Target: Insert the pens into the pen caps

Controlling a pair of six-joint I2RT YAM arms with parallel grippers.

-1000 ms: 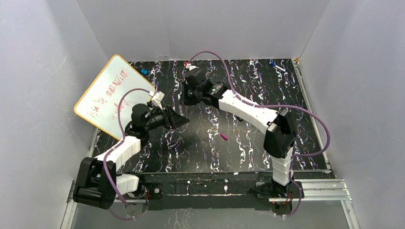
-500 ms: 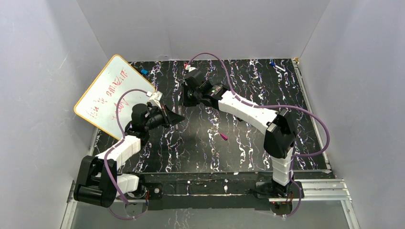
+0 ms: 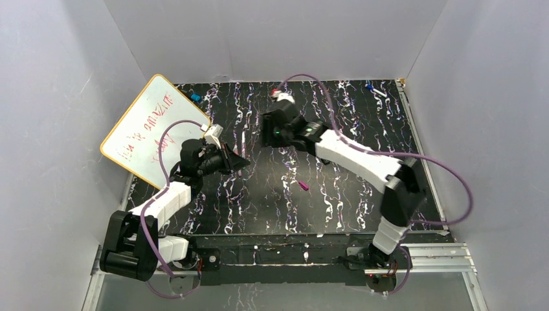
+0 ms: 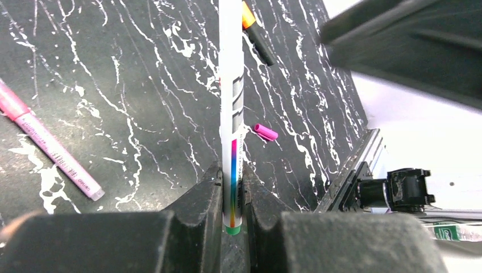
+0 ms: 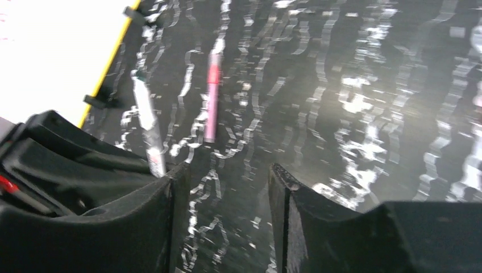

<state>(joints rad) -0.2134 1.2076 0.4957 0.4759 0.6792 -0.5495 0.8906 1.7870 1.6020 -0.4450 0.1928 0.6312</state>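
My left gripper is shut on the whitish pen near its green end, and the pen sticks out forward over the mat. The same pen shows in the right wrist view, to the left of my right gripper, which is open and holds nothing. A pink pen lies flat on the mat. A black pen with an orange band lies farther off. One magenta cap lies loose mid-mat. In the top view my left gripper sits left of centre, with the right gripper just behind it.
A whiteboard with a yellow rim leans at the left edge of the black marbled mat. A small blue item lies at the far right corner and another behind the whiteboard. White walls close in on three sides.
My left gripper shut on the whitish pen. My right gripper then opened, let it go and drew back to the right.
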